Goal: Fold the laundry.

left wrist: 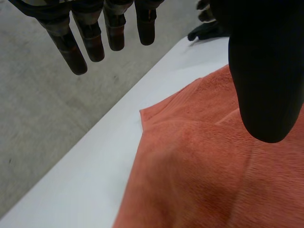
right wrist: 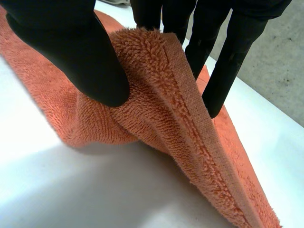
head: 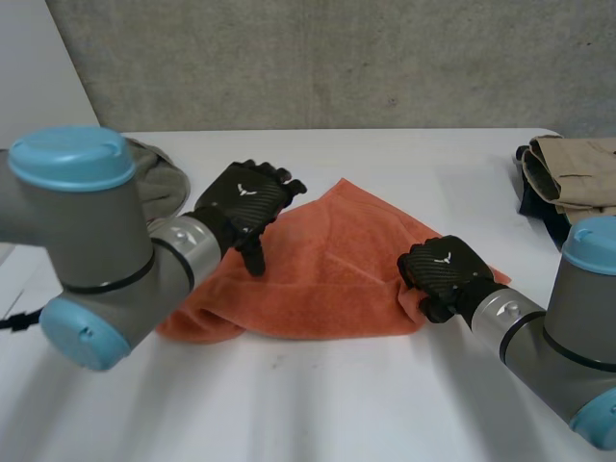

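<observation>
orange terry towel [head: 337, 260] lies mid-frame on the white table [head: 385, 154], its right edge pinched between thumb and fingers of the right hand [head: 445, 269], the left hand [head: 248, 202] straight-fingered and empty above its upper-left edge.

Left robot hand [head: 248, 200] hangs just left of centre, fingers straight (thumb apart); right robot hand [head: 445, 272], near right, pinches the towel [head: 337, 260] edge between thumb and fingers

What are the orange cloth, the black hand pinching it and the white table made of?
Orange towel: likely cotton terry, fuzzy looped pile with a flat woven band along its edge. Right hand: hard matte black shell, its back weave-patterned, possibly carbon fibre. Table: smooth white surface with a faint sheen, perhaps laminate.
</observation>
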{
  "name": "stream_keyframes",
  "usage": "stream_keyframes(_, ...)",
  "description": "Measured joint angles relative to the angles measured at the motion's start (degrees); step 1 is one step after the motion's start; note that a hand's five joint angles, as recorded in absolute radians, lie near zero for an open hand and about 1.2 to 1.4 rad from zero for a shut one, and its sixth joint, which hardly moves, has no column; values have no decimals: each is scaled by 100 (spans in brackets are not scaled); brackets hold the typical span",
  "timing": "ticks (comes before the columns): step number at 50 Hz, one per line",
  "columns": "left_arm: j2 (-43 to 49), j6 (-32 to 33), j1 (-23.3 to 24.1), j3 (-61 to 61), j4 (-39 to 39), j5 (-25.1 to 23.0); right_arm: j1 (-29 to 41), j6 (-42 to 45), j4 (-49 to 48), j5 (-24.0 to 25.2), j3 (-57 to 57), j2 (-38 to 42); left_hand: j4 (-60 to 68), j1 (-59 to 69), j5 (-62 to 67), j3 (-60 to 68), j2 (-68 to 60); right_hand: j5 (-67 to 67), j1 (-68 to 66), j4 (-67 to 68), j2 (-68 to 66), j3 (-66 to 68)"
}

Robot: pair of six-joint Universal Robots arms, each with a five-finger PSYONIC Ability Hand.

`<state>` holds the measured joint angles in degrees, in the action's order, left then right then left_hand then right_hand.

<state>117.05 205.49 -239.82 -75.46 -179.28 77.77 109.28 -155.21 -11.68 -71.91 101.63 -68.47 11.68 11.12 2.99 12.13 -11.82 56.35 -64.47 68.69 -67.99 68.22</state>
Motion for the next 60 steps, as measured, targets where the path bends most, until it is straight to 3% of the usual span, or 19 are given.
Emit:
stream_keyframes(3, 226, 256, -29, 294, 56, -196, 10, 1, 0, 18, 26, -36, 0, 0, 0, 0, 0, 1, 0, 0, 0, 0)
stream_keyframes(8, 1112, 1133, -148, 1475, 448, -921, 7, 0, -13, 61, 85, -97, 0, 0, 0, 0, 0, 0, 0, 0, 0, 0)
stream_keyframes(15, 2315, 1825, -279, 3085, 1257, -1892, -74, -3, -21, 76, 118, -86, 0, 0, 0, 0, 0, 0, 0, 1, 0, 0)
stream_keyframes(23, 3381, 2291, -366, 4294, 1748, -2402, -200, -1, -35, 133, 160, -72, 0, 0, 0, 0, 0, 0, 0, 1, 0, 0)
stream_keyframes(33, 4117, 2531, -364, 4895, 1683, -2342, -317, 8, -46, 202, 152, -47, 507, 611, 385, 462, -510, 1, 0, 1, 0, 0)
stream_keyframes(40, 4317, 2540, -377, 5044, 1731, -2335, -388, 9, -37, 242, 129, -20, 2039, 2214, 1754, 2013, -2043, 0, 0, 1, 0, 0)
stream_keyframes(41, 4331, 2539, -379, 5052, 1737, -2327, -398, 9, -34, 245, 125, -12, 3199, 3481, 2688, 3248, -3288, 0, 0, 2, 0, 0)
stream_keyframes(42, 4340, 2541, -379, 5051, 1736, -2312, -402, 10, -33, 248, 123, -8, 3414, 3703, 2865, 3353, -3503, 1, 0, 1, 0, 0)
stream_keyframes(43, 4342, 2546, -379, 5046, 1729, -2287, -411, 12, -32, 248, 118, 0, 4874, 5139, 4213, 4798, -4862, 0, 0, 2, 0, 0)
stream_keyframes(45, 4285, 2571, -370, 5033, 1680, -2204, -420, 13, -33, 249, 111, 9, 5540, 5527, 5085, 5419, -5516, 0, 0, 2, 0, 0)
stream_keyframes(54, 3342, 2471, -327, 4410, 619, -1316, -422, 16, 31, 213, -33, -36, 5691, 5528, 5168, 5537, -5638, 0, 0, 2, 0, 0)
stream_keyframes(60, 1829, 1670, -409, 3193, -11, -821, -490, 20, 555, 149, -615, -363, 5694, 5528, 5168, 5593, -5638, 0, 0, 4, -4, 2)
